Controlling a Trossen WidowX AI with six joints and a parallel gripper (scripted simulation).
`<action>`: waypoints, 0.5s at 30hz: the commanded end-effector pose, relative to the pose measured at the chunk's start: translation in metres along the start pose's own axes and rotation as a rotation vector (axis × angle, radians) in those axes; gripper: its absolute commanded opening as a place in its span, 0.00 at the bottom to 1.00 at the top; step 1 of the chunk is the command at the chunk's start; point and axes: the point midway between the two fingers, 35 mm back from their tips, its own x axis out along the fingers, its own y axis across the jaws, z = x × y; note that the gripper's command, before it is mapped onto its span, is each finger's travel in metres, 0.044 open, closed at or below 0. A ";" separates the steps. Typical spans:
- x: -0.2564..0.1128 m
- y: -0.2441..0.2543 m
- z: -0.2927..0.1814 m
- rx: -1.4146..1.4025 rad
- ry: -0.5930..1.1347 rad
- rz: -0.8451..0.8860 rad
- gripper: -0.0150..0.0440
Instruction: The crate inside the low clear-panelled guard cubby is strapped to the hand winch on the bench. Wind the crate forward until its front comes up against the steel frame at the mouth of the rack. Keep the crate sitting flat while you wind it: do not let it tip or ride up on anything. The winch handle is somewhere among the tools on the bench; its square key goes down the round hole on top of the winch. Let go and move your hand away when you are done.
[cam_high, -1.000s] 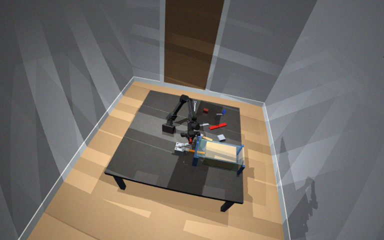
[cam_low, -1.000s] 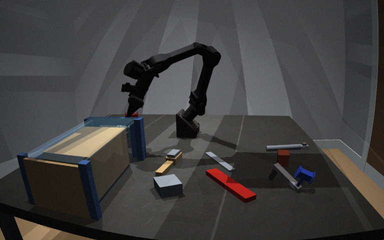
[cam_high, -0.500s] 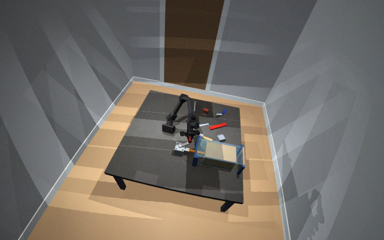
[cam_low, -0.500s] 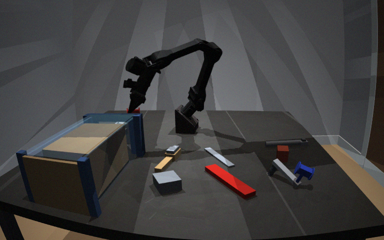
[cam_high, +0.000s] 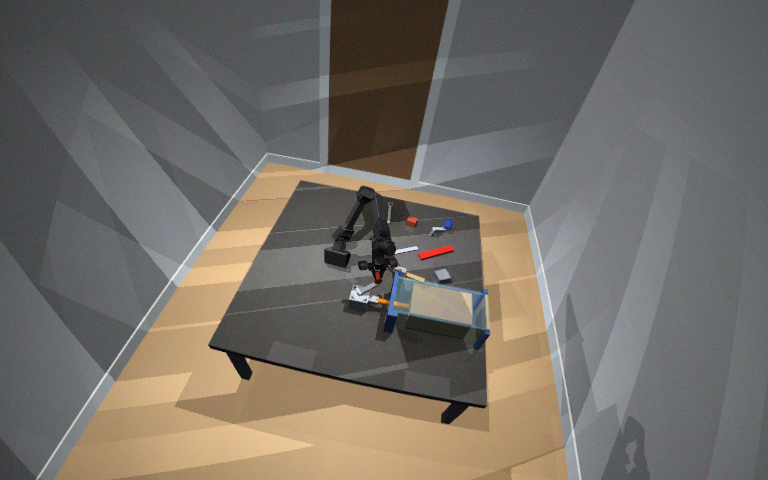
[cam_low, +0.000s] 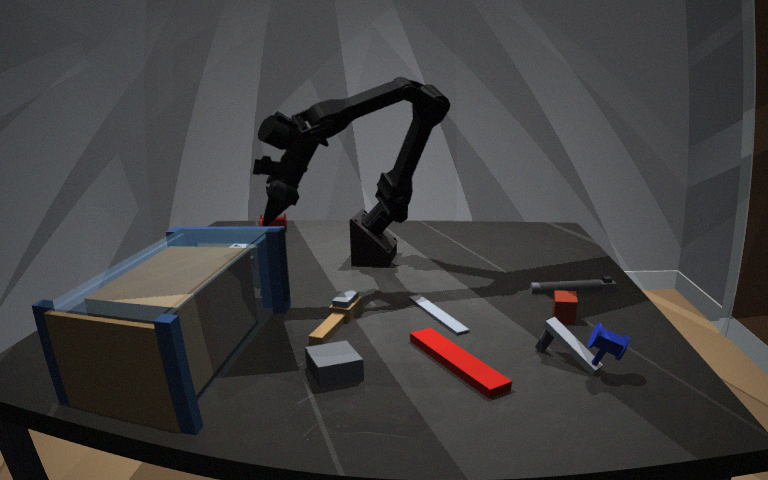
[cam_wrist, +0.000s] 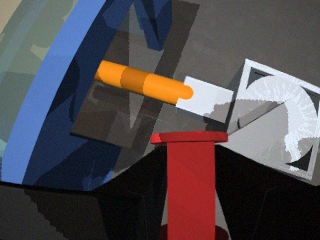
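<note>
My gripper (cam_high: 377, 273) (cam_wrist: 189, 153) is shut on the red knob (cam_high: 377, 277) (cam_low: 281, 221) (cam_wrist: 191, 175) of the winch handle. The handle's grey arm (cam_high: 368, 288) (cam_wrist: 262, 132) runs from below the knob to the top of the white winch (cam_high: 353, 292) (cam_wrist: 301, 90). Its key end is not clearly visible. An orange strap (cam_high: 382, 301) (cam_wrist: 162, 87) runs from the winch side through the mouth of the cubby. The tan crate (cam_high: 441, 300) (cam_low: 164, 270) looks flat inside the clear panels. Its front is a short gap behind the blue mouth frame (cam_high: 393, 305) (cam_low: 274, 271) (cam_wrist: 45, 95).
A mallet (cam_high: 414, 276) (cam_low: 326, 327) and grey block (cam_high: 442, 275) (cam_low: 334, 362) lie beside the cubby. A red bar (cam_high: 436, 252) (cam_low: 459, 362), pale strip (cam_low: 439, 314), orange-red block (cam_low: 565, 306), blue-knobbed crank (cam_low: 574, 345) and grey rod (cam_low: 569, 286) lie farther along the bench.
</note>
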 end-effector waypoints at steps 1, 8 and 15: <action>0.005 -0.012 -0.023 0.018 0.070 -0.020 0.25; 0.002 -0.018 -0.028 0.018 0.070 -0.021 0.25; 0.000 -0.024 -0.033 0.018 0.071 -0.021 0.25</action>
